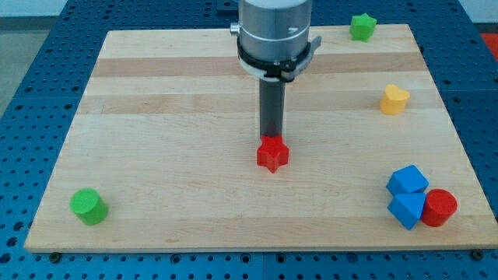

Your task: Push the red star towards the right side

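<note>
The red star lies near the middle of the wooden board, a little toward the view's bottom. My tip stands right at the star's top edge, touching it or nearly so, just behind it toward the view's top. The rod rises straight up to the arm's grey wrist at the view's top centre.
A green star sits at the top right corner. A yellow block lies at the right. Two blue blocks and a red cylinder cluster at the bottom right. A green cylinder is at the bottom left.
</note>
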You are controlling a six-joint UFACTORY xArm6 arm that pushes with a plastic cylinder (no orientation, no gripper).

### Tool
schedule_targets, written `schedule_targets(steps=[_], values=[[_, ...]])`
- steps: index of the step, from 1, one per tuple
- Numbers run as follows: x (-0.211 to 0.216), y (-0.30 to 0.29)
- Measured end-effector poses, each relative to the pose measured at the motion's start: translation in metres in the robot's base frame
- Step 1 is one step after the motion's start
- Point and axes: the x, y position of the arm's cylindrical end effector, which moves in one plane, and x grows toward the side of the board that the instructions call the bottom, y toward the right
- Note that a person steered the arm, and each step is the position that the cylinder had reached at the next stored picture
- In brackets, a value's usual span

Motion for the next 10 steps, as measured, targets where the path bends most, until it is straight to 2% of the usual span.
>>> schedule_targets(steps=[1, 2, 3, 5, 7, 8, 9, 10], values=[[0.022, 0.000], [0.048, -0.018], [0.055, -0.050], [0.107, -0.050], [0.051, -0.043], [0.046, -0.009], [0.053, -0.004], [0.064, -0.037]])
